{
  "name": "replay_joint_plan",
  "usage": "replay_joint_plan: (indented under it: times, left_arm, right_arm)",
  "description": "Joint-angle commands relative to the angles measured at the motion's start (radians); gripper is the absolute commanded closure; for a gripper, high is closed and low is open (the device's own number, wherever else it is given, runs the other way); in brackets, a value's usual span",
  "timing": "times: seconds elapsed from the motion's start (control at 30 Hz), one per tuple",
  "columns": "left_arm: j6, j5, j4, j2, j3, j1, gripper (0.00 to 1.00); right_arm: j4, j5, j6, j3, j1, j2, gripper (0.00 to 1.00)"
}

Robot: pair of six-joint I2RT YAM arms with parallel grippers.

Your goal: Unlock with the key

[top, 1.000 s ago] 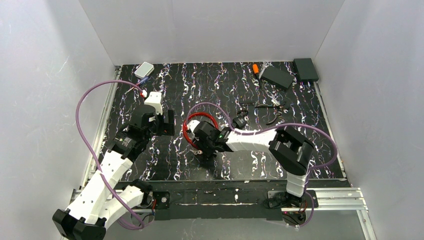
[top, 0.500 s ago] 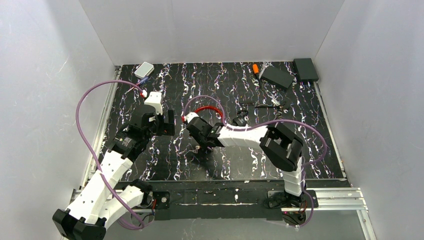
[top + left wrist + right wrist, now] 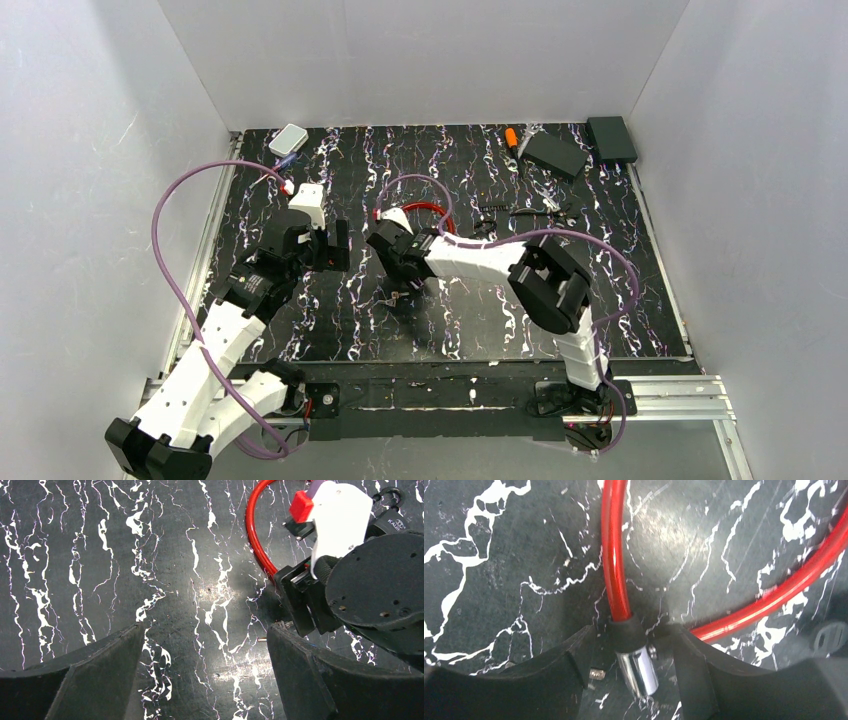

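A red cable lock lies on the black marbled mat. Its loop also shows in the left wrist view and the right wrist view. The cable ends in a black collar and a chrome cylinder. My right gripper is low over the mat, its fingers apart on either side of that cylinder, with gaps showing. A small metal piece lies beside the left finger; I cannot tell if it is the key. My left gripper is open and empty just to the left.
A white box sits at the back left. An orange-handled tool and two black boxes sit at the back right. Pliers lie right of centre. Purple cables arch over both arms.
My right arm has swung away from me and slightly left. The red cable loop has shifted toward the back with it. The left arm has not moved.
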Motion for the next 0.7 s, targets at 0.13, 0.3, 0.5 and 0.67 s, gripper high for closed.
replay_joint_plan:
  times: [0.13,0.3,0.5,0.67]
  left_arm:
    - [0.005,-0.018,-0.011,-0.01,-0.003,0.004,0.1]
    - [0.005,-0.018,-0.012,-0.016,-0.004,0.004,0.1]
    - [0.005,-0.018,-0.012,-0.026,-0.005,0.004,0.1]
    - [0.004,-0.014,-0.011,-0.03,-0.005,0.004,0.1]
  right_arm:
    - [-0.072,-0.049,0.304,-0.03,0.051,-0.157,0.38]
    - [-0.07,-0.04,0.386,-0.036,0.107,-0.162,0.41]
    - [-0.158,-0.025,0.441,0.051,0.144,-0.058,0.42]
    - [-0.169,0.018,0.455,0.065,0.15,-0.011,0.46]
